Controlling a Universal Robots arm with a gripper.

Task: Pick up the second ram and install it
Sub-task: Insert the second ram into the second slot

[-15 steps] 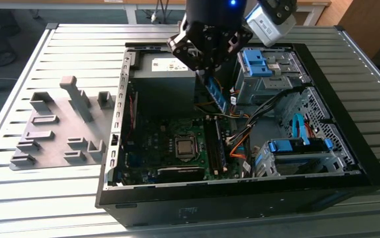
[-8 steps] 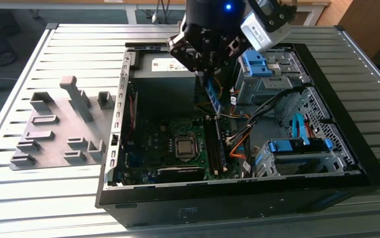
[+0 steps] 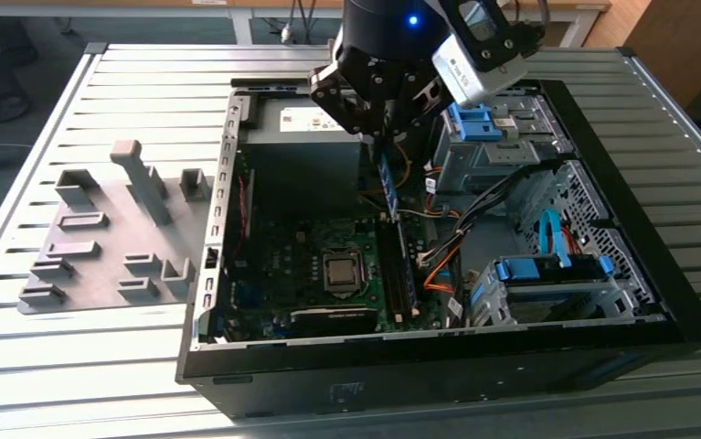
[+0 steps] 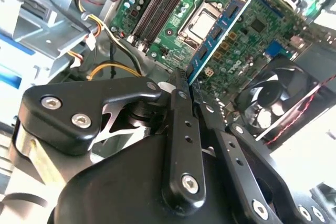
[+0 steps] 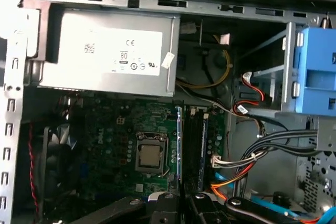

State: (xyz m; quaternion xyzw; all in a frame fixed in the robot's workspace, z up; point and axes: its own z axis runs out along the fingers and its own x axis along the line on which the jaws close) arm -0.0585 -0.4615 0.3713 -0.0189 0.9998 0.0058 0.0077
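Observation:
My gripper [image 3: 383, 137] hangs over the open computer case [image 3: 222, 210], shut on the second ram [image 3: 387, 187]. The ram is a long blue-green strip held on edge, pointing down toward the motherboard [image 3: 302, 251]. In the second wrist view the ram [image 4: 223, 24] shows its row of black chips and runs out from between the black fingers [image 4: 181, 103], above the processor socket [image 4: 199, 24]. In the first wrist view the ram [image 5: 180, 140] appears edge-on, beside the dark memory slots [image 5: 195, 140]. It stands clear of the board.
A grey power supply [image 5: 105, 51] fills the case's far end. Blue drive cages [image 3: 546, 274] and orange and black cables [image 3: 448, 256] crowd the exterior view's right side. A fan [image 4: 278, 93] sits past the board. A grey fixture plate [image 3: 106, 247] lies on the slatted table.

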